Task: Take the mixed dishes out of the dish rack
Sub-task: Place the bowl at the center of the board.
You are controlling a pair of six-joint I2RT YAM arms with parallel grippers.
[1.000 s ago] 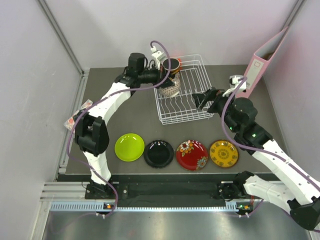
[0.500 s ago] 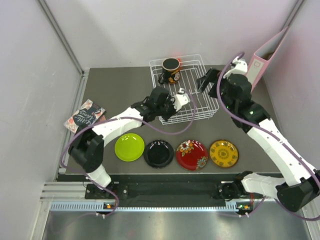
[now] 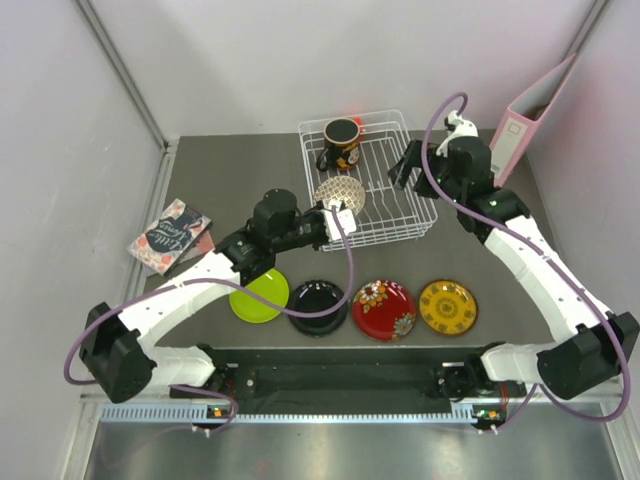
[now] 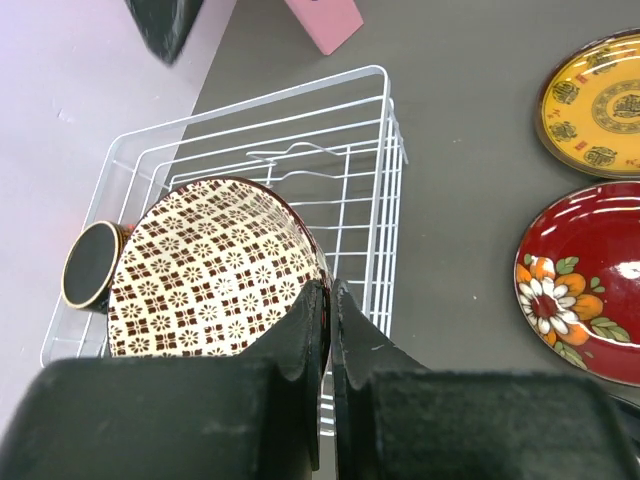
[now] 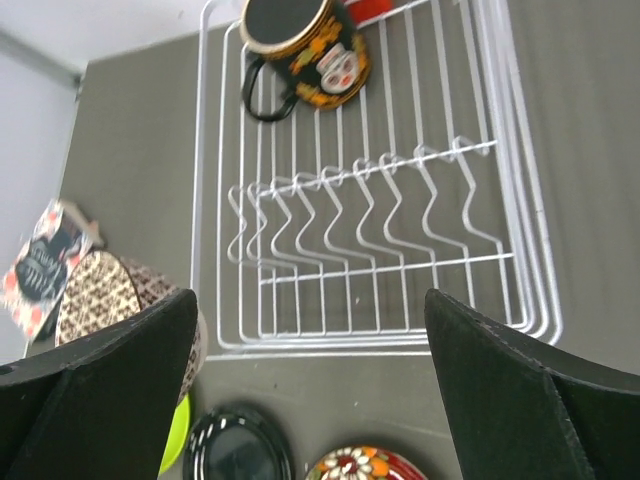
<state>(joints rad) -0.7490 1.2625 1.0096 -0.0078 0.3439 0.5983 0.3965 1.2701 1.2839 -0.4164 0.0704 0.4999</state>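
Note:
My left gripper point(image 3: 334, 213) is shut on the rim of the beige lattice bowl point(image 3: 338, 190) and holds it tilted at the near left corner of the white dish rack point(image 3: 400, 215). In the left wrist view the fingers point(image 4: 330, 292) pinch the bowl's edge point(image 4: 215, 270). The dark mug point(image 3: 342, 140) stands in the rack's far left corner. My right gripper point(image 3: 408, 172) hangs open and empty over the rack's right side; its view shows the rack point(image 5: 380, 230) and the mug point(image 5: 305, 45). The lime point(image 3: 262, 298), black point(image 3: 318, 307), red floral point(image 3: 384, 309) and yellow point(image 3: 447, 306) plates lie in a row on the table.
A pink ring binder point(image 3: 530, 115) stands at the far right, next to the rack. A book point(image 3: 168, 234) lies at the table's left edge. My left arm crosses over part of the lime plate.
My left arm has drawn back toward the near side and now holds the bowl at the rack's near left corner. My right gripper has moved farther back over the rack's right side.

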